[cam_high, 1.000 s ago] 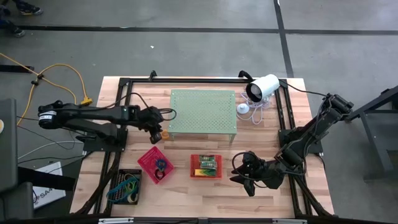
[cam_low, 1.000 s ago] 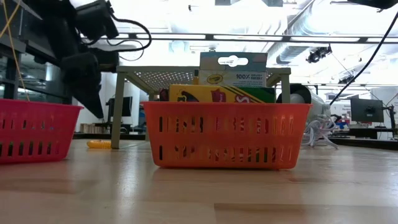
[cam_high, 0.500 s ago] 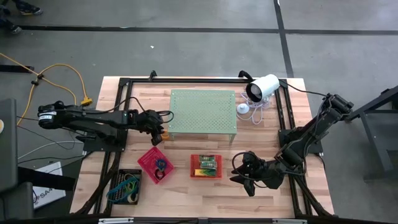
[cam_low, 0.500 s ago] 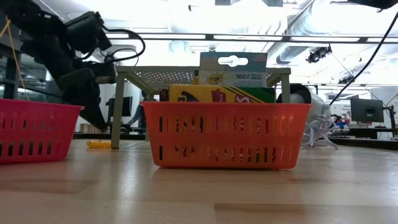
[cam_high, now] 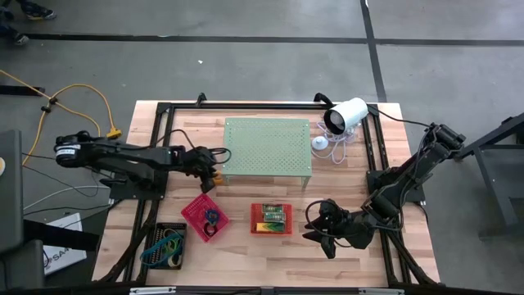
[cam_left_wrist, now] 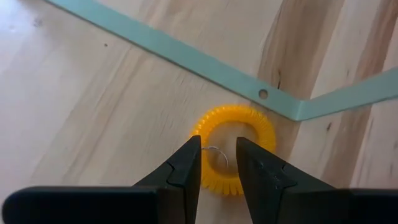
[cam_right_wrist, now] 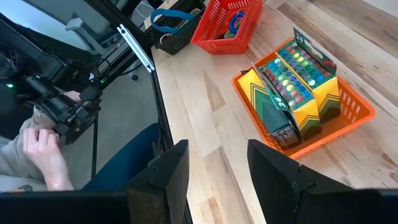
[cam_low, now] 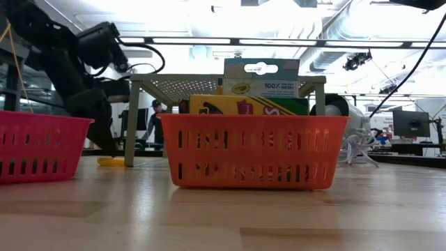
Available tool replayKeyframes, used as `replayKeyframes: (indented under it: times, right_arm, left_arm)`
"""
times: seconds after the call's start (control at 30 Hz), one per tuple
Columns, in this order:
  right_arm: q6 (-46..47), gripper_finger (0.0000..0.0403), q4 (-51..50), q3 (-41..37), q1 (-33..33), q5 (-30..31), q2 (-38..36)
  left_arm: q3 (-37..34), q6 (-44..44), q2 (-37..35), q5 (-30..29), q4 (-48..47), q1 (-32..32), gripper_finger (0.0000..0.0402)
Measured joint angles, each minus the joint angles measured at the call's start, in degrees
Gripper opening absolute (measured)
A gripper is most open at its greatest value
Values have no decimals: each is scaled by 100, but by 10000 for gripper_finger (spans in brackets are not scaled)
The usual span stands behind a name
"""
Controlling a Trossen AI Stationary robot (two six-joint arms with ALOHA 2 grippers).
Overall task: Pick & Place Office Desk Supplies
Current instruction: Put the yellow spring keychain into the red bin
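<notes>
The yellow coil ring (cam_left_wrist: 235, 149) lies flat on the wooden table (cam_high: 344, 180), just beside the front left leg of the pale green stand (cam_high: 268, 147). My left gripper (cam_left_wrist: 217, 163) hangs right over it, jaws parted, one finger (cam_left_wrist: 186, 168) above the ring's rim and the other over its middle; nothing is grasped. In front of it sits the pink tray (cam_high: 204, 217) with rings inside, then the black tray (cam_high: 166, 245) with green and blue bands at the table's near left corner. The orange tray (cam_high: 271, 219) holds crayon packs (cam_right_wrist: 289, 87). My right gripper (cam_high: 314, 229) waits well above the table beside the orange tray, jaws released and empty. A person's hand (cam_right_wrist: 38, 149) shows beyond the table edge.
</notes>
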Motion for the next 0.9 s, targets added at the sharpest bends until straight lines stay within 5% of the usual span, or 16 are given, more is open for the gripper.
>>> replayKeyframes:
  times: [0.9]
  right_arm:
    - [0,151,0,-1,0,0,-1]
  left_arm:
    - [4,194,265,-134,142,0,97]
